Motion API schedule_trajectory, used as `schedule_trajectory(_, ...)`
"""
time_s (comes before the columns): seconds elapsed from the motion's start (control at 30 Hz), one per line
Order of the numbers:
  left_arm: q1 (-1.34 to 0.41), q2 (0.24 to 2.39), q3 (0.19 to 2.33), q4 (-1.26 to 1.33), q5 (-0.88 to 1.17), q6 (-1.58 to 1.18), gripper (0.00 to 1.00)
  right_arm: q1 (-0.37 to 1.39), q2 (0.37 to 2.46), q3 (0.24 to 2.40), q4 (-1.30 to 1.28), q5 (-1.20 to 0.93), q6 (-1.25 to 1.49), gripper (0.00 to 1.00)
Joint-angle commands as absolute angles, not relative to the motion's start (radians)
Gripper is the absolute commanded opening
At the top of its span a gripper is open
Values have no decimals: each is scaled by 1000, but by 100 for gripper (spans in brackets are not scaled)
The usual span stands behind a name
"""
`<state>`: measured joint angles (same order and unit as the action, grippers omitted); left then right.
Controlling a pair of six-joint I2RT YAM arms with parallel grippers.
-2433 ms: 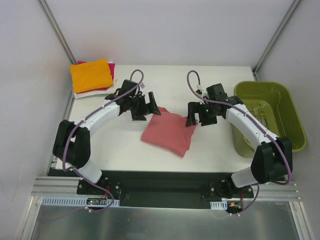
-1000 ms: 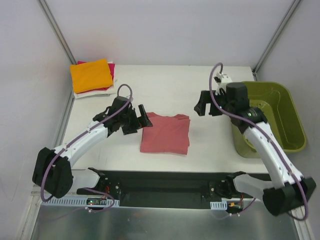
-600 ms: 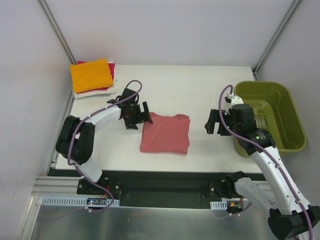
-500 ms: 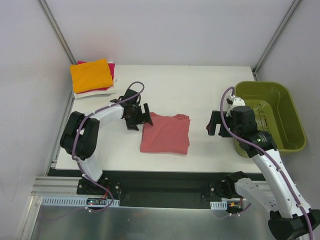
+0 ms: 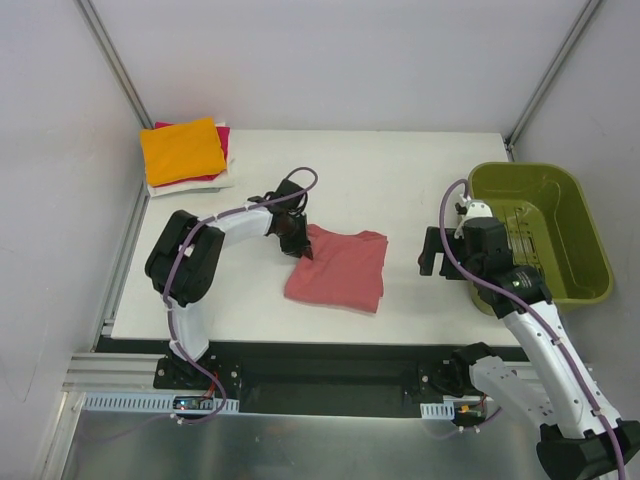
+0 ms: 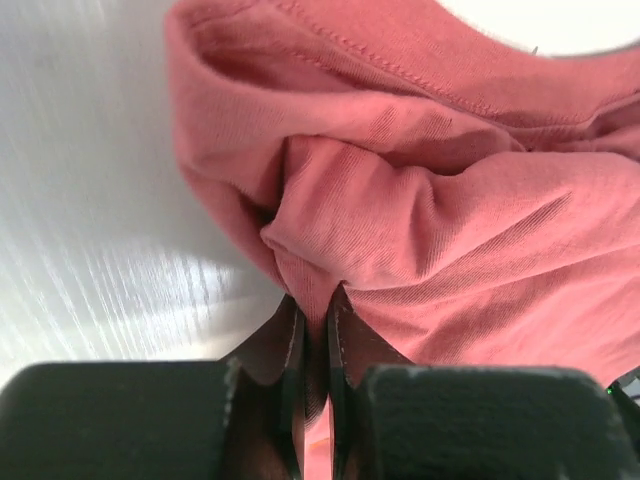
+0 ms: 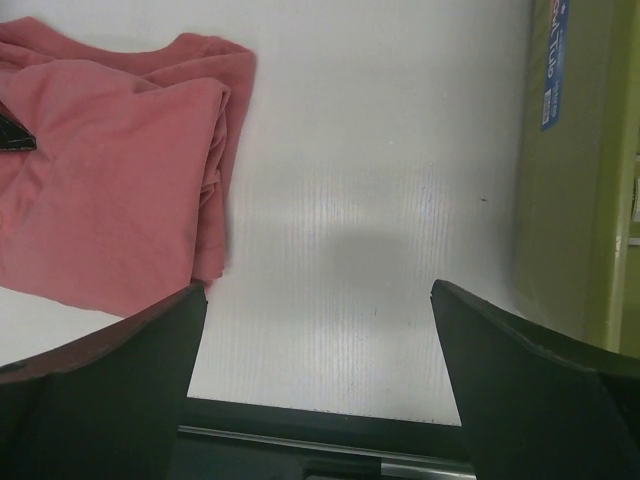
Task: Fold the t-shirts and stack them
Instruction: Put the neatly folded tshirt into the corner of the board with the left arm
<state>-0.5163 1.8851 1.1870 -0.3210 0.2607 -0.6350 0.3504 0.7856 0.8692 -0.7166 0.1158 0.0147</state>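
- At the middle of the white table (image 5: 420, 170) the salmon-red t-shirt (image 5: 337, 270) lies folded into a rough, soft-edged square. It is too near square to show a clear long axis, and its sides sit slightly skewed to the table edges.
- From above, the left gripper (image 5: 298, 238) is down on the shirt's 10 o'clock corner, its fingertips visible on top of the cloth.
- The left wrist view shows that gripper (image 6: 313, 310) pinched narrow on a bunched ridge of the ribbed knit. A stitched, curved hem runs across the top.
- In the right wrist view the shirt (image 7: 110, 170) is cut off at the left edge. Its layered folds stack along the 3 o'clock side, and the neckline dip faces 12 o'clock.
- The right gripper (image 5: 432, 252) hangs over bare table at 3 o'clock of the shirt, apart from it, fingers spread wide (image 7: 318, 330) with nothing between them.
- At 10 o'clock on the table, the orange shirt (image 5: 182, 149) tops a folded pile. The magenta shirt (image 5: 222, 135) and the white shirt (image 5: 190, 186) show only as slivers beneath.
- The olive-green basket (image 5: 500, 175), smooth plastic, stands at 3 o'clock, partly behind the right arm.
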Motion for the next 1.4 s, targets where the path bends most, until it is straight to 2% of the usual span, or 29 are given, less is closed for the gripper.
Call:
schedule_trajectory(0.0, -517, 1901, 1247, -345, 200, -583, 0, 353, 755, 856, -723, 152, 6, 100)
schedule_trajectory(0.3, -494, 1773, 1295, -373, 6, -459, 0, 353, 733, 828, -710, 179, -40, 100)
schedule_trajectory(0.6, -331, 1726, 1443, -436, -227, -304, 0, 353, 744, 827, -719, 247, -43, 100)
schedule_trajectory(1.07, -186, 1827, 1873, -488, -360, 26, 0, 354, 778, 848, -712, 288, -46, 100)
schedule_trajectory(1.37, -112, 1989, 2265, -541, -268, 133, 0, 353, 824, 881, -690, 247, -51, 100)
